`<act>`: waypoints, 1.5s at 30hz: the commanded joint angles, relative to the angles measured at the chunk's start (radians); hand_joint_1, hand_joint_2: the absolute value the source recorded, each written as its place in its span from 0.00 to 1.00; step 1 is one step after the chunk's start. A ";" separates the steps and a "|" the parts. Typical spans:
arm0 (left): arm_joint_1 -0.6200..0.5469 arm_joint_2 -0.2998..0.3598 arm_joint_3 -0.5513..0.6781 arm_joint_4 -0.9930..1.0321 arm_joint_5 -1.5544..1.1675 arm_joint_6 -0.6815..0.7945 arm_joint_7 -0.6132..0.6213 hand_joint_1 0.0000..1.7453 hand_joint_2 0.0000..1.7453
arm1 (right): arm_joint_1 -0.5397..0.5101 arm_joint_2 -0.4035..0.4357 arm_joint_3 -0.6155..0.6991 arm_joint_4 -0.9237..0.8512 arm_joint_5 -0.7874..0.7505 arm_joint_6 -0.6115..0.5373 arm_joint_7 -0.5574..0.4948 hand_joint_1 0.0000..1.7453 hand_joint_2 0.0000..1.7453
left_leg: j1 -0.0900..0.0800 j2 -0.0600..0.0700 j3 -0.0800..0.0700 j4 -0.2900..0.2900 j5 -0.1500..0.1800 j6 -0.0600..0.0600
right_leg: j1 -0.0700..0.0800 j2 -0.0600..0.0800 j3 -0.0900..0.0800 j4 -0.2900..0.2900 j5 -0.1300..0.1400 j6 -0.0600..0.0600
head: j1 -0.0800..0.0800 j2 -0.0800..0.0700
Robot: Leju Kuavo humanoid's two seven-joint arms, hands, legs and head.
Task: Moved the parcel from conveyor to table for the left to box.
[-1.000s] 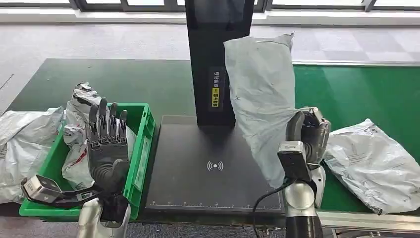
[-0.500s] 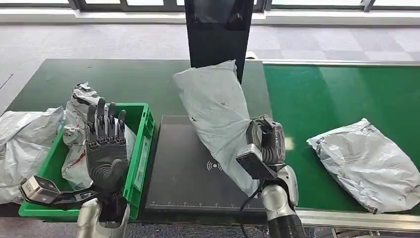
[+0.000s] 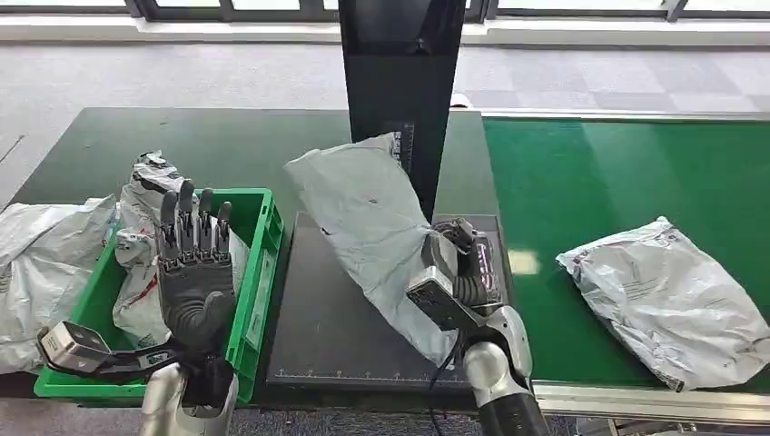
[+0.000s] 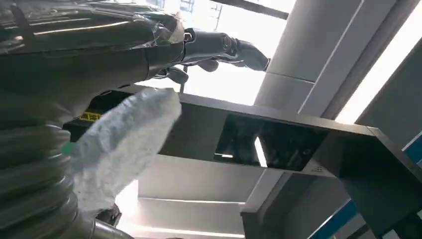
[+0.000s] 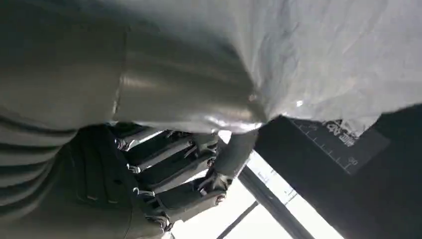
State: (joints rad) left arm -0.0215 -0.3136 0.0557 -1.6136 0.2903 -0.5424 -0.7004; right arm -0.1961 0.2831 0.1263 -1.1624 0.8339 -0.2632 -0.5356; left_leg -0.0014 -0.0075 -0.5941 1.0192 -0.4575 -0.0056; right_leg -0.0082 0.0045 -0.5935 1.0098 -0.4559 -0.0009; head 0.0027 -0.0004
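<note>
We see the parcel (image 3: 372,236) as a long grey plastic mailer bag, wrinkled and soft, with a few small dark marks on its skin. The right hand (image 3: 459,272) holds it by its right edge, the fingers closed around the bag, and the bag leans up and to the left over the black scanner plate (image 3: 318,336) — its top corner is in front of the black post (image 3: 399,91). In the right wrist view the fingers (image 5: 174,164) curl under the grey bag (image 5: 298,59), near the post's ruled label.

The left hand (image 3: 193,272) stands upright over the green crate (image 3: 259,272), fingers straight and a little apart, holding nothing. In the crate and beside it lie other grey bags (image 3: 45,263).

On the green conveyor (image 3: 617,173) one more grey bag (image 3: 667,295) lies near the front edge, well apart from the right hand. Between this bag and the plate the belt is bare — also the plate's left half, next to the crate wall.
</note>
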 commanded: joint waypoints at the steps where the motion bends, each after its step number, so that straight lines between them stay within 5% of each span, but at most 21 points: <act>1: 0.023 -0.035 0.012 0.041 -0.009 0.005 0.002 0.00 1.00 | -0.057 -0.005 -0.006 0.133 -0.028 -0.030 -0.007 0.00 1.00 | 0.000 0.003 0.004 -0.003 0.000 -0.001 | 0.000 0.002 0.003 -0.003 0.001 0.000 | 0.000 0.000; 7: -0.001 -0.035 -0.012 0.010 -0.125 0.110 0.002 0.00 1.00 | -0.060 -0.004 -0.045 0.115 -0.132 -0.067 -0.112 0.00 1.00 | 0.000 0.001 0.002 -0.002 0.000 0.000 | 0.000 0.000 0.002 -0.002 0.000 0.000 | 0.000 0.000; 23: -0.047 -0.035 -0.044 0.028 -0.199 0.155 0.002 0.00 1.00 | -0.090 -0.004 -0.072 0.175 -0.153 -0.117 -0.132 0.00 1.00 | 0.001 -0.001 0.001 -0.001 0.000 0.000 | 0.001 -0.002 0.001 -0.001 0.000 0.000 | 0.000 0.000; 24: -0.080 -0.035 -0.070 0.060 -0.235 0.161 0.002 0.00 1.00 | -0.095 -0.002 -0.076 0.171 -0.196 -0.205 -0.163 0.00 1.00 | 0.000 -0.001 0.002 -0.001 0.001 0.000 | 0.000 -0.002 0.002 -0.002 0.000 0.000 | 0.000 0.000; 25: -0.209 -0.017 -0.178 0.326 -0.424 0.191 0.002 0.00 1.00 | -0.068 -0.043 0.012 0.045 -0.357 -0.388 -0.163 0.00 1.00 | 0.000 -0.002 0.001 0.000 0.001 0.000 | 0.000 -0.003 0.001 -0.001 0.000 0.000 | 0.000 0.000; 26: -0.273 -0.026 -0.213 0.429 -0.457 0.231 0.002 0.00 1.00 | -0.070 -0.060 0.037 0.030 -0.391 -0.423 -0.163 0.00 1.00 | 0.000 -0.009 0.000 -0.001 0.003 0.000 | 0.000 -0.011 0.002 -0.001 0.000 0.001 | 0.000 0.000; 30: -0.450 -0.026 -0.378 0.883 -0.641 0.572 0.002 0.00 1.00 | -0.002 0.002 -0.069 -0.258 -0.306 -0.435 -0.163 0.00 1.00 | -0.001 -0.019 -0.002 0.001 0.006 0.002 | -0.001 -0.020 0.002 -0.002 0.000 0.001 | 0.000 0.000; 33: -0.506 -0.035 -0.444 1.050 -0.670 0.699 0.002 0.00 1.00 | 0.026 0.036 -0.085 -0.329 -0.268 -0.435 -0.163 0.00 1.00 | -0.003 -0.006 0.000 0.000 0.004 0.002 | -0.003 -0.007 -0.001 -0.001 0.003 0.000 | 0.000 0.000; 45: -0.552 -0.035 -0.490 1.192 -0.728 0.807 0.033 0.00 1.00 | 0.030 0.046 -0.103 -0.369 -0.281 -0.435 -0.163 0.00 1.00 | -0.002 0.001 0.001 0.000 0.002 0.001 | -0.002 -0.001 -0.002 -0.001 0.004 0.001 | 0.000 0.000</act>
State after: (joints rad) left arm -0.4845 -0.3697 -0.3563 -0.6210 -0.4193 0.2400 -0.6840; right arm -0.1815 0.2869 0.0908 -1.4958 0.5627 -0.6992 -0.6981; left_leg -0.0040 -0.0056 -0.5947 1.0205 -0.4556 -0.0032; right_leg -0.0106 0.0056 -0.5965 1.0095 -0.4515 0.0001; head 0.0027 0.0000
